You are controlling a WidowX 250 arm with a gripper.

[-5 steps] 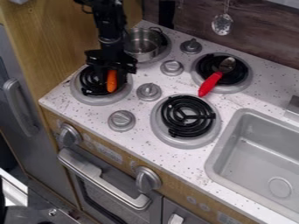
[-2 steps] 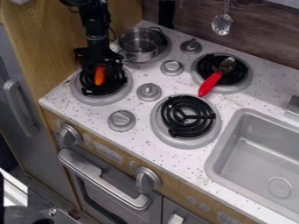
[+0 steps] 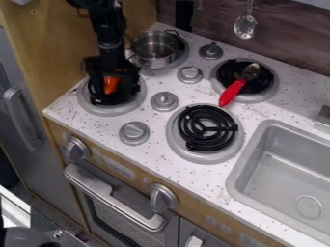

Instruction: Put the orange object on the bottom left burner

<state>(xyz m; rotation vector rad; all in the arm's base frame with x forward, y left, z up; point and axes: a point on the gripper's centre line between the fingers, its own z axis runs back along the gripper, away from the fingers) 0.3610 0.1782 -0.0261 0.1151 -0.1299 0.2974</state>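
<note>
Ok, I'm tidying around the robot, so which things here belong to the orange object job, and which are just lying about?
Part of the job:
orange object
bottom left burner
gripper

Not part of it:
metal pot
red-handled spoon
hanging metal spoon

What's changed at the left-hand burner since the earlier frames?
The gripper and the orange object have shifted left in the picture and slightly up since the first frame, with little change since the second; they are still over the bottom left burner. I can't tell whether the object has been let go. The pot and red-handled spoon stayed put.
</note>
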